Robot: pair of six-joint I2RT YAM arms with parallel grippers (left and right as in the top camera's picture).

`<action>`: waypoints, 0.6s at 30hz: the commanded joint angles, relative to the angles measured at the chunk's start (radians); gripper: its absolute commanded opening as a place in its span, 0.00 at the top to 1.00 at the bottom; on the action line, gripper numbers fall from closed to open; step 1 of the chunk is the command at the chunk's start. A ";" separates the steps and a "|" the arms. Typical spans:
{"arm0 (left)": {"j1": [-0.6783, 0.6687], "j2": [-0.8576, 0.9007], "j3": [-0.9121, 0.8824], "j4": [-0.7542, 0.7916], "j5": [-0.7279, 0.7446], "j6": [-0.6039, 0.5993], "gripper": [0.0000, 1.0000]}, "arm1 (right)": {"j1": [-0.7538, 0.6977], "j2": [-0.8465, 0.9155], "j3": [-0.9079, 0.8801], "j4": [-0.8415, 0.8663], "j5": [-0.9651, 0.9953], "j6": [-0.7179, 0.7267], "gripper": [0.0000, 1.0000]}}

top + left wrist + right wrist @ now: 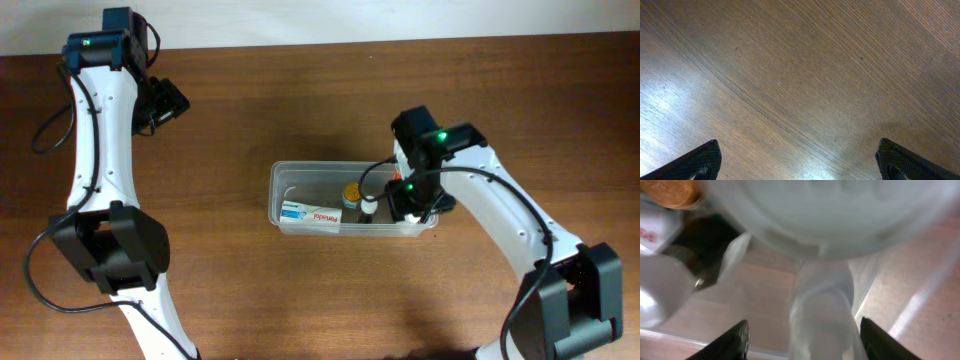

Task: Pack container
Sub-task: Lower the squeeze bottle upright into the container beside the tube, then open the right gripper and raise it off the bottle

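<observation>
Plastic, clear and thin-walled, makes up the container (310,166), which sits mid-table, its long sides running left to right. Inside lie a white and blue box (310,213) along the near wall, an orange-capped bottle (352,192) and a white-capped bottle (369,205) just right of it.

The right gripper (410,203) is down in the tub's right end. Its fingers stand apart with something pale between them, perhaps a clear bottle. The wrist view is so blurred that I cannot tell whether they press on it. The left gripper (798,162) hangs over bare table (230,280) at the far left, well apart from the tub, with its fingers spread wide and nothing between them.

I would judge the tub light and a bit springy, with slick walls that would bow under a squeeze. It looks likely to skid on the wood if nudged. The rim, or a short end wall pinched from above, looks the surest hold.
</observation>
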 commanded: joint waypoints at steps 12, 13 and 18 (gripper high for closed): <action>0.003 -0.028 0.011 -0.001 -0.011 0.012 0.01 | 0.007 -0.083 0.588 -0.347 -0.009 -0.023 0.30; 0.003 -0.028 0.011 -0.001 -0.011 0.012 0.01 | 0.007 -0.111 0.587 -0.354 -0.010 -0.028 0.30; 0.003 -0.028 0.011 -0.001 -0.011 0.012 0.01 | 0.006 -0.271 0.587 -0.389 -0.023 -0.029 0.24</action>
